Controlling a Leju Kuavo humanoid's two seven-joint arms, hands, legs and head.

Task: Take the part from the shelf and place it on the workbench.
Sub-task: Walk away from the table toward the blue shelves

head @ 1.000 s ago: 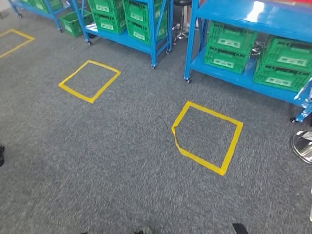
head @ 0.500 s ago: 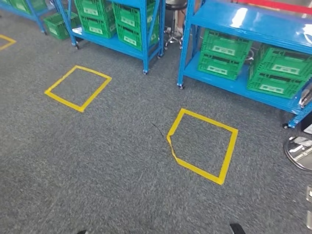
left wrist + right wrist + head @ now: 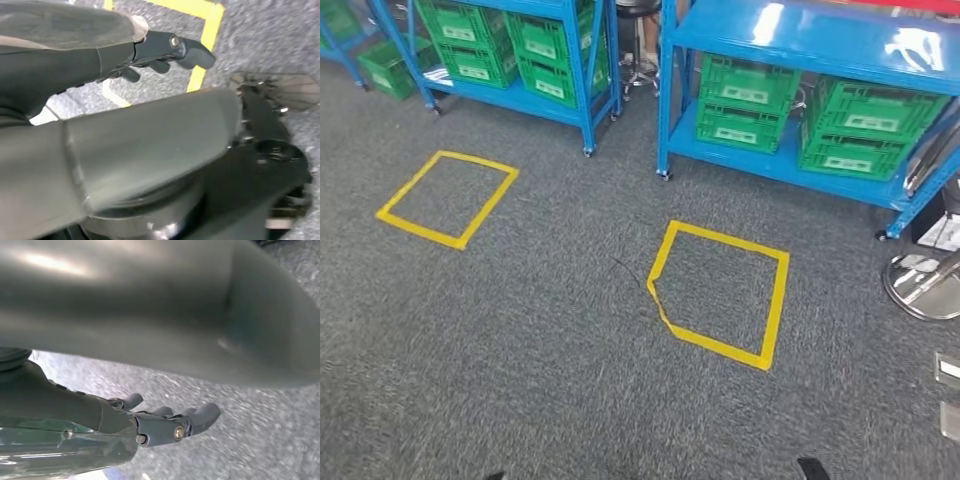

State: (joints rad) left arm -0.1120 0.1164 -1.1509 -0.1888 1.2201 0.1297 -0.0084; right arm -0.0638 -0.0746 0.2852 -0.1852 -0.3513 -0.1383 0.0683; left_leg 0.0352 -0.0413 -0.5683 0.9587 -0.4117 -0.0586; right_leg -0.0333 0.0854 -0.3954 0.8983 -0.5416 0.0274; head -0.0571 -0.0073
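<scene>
Since the earlier frames our whole head view had slid: the camera turned, so the shelving and floor marks drifted left and the right-hand rack came nearer. Nothing on the floor itself had moved.

In the head view we took the yellow tape square point(image 3: 720, 293) as our landmark. Just beyond it stood the blue shelf point(image 3: 803, 40), its lower level holding green crates point(image 3: 740, 104) side by side, presumably stored there so parts could be picked from the front. We could not make out the part itself; we judged it lay somewhere on that shelf. Left of the square lay a second tape square point(image 3: 447, 198), with another blue rack point(image 3: 546, 100) beyond it. Right of the square sat a chrome stool base point(image 3: 924, 285). The square likely marked where we were meant to stand, and we had not yet reached it.

In the left wrist view our left hand point(image 3: 166, 52) hung over the carpet near a corner of yellow tape, fingers loosely apart, holding nothing.

In the right wrist view our right hand point(image 3: 166, 422) hung likewise above bare carpet, fingers relaxed and apart, empty. Both arms seemed lowered at our sides for walking.
</scene>
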